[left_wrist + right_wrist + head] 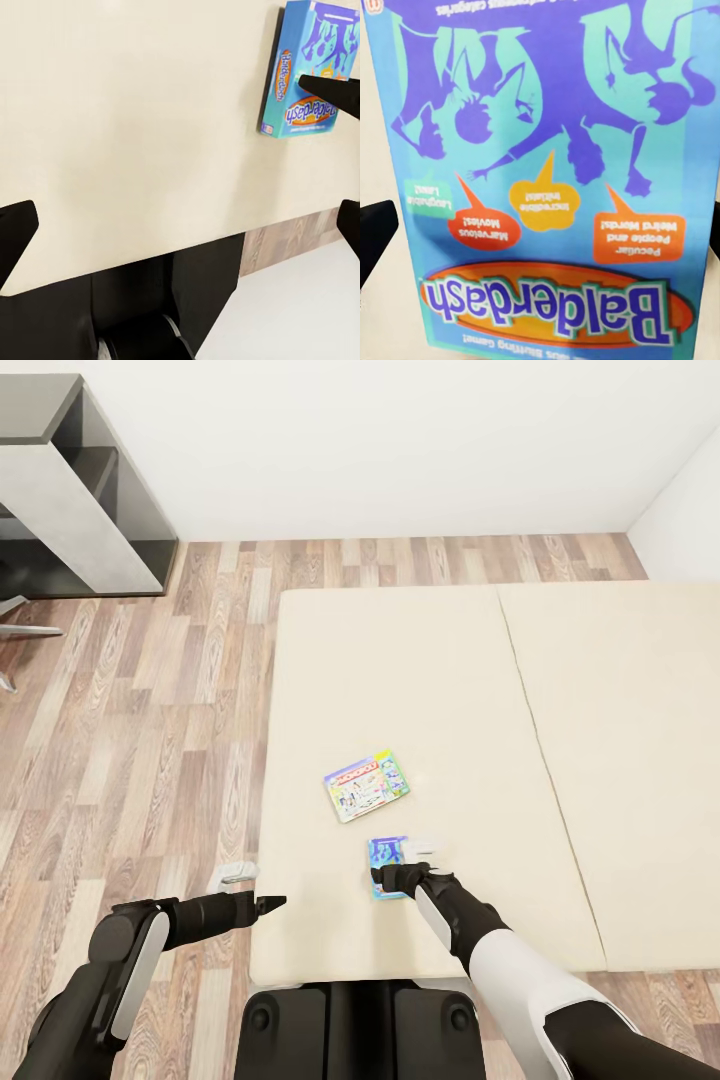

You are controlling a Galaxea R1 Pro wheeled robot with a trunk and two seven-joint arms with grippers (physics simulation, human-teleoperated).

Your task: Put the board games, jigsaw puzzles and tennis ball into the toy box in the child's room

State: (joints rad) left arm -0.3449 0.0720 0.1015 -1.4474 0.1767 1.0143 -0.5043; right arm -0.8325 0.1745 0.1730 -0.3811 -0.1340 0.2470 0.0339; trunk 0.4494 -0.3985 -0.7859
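Two board games lie flat on the cream bed (450, 690). The Monopoly box (366, 785) is near the middle of the bed's left half. Closer to me lies the blue Balderdash box (388, 854) (304, 71) (547, 172). My right gripper (385, 877) is low over that box's near end, jaws open, one dark finger (375, 236) beside the box's edge; I cannot tell if it touches. My left gripper (272, 903) hovers open and empty over the bed's near left edge, apart from both boxes. The table, toy box, puzzles and ball are out of view.
Wood floor (150, 740) runs left of the bed and behind it. A grey and black desk unit (80, 490) stands at the far left against the white wall. My own base (360, 1030) sits against the bed's near edge.
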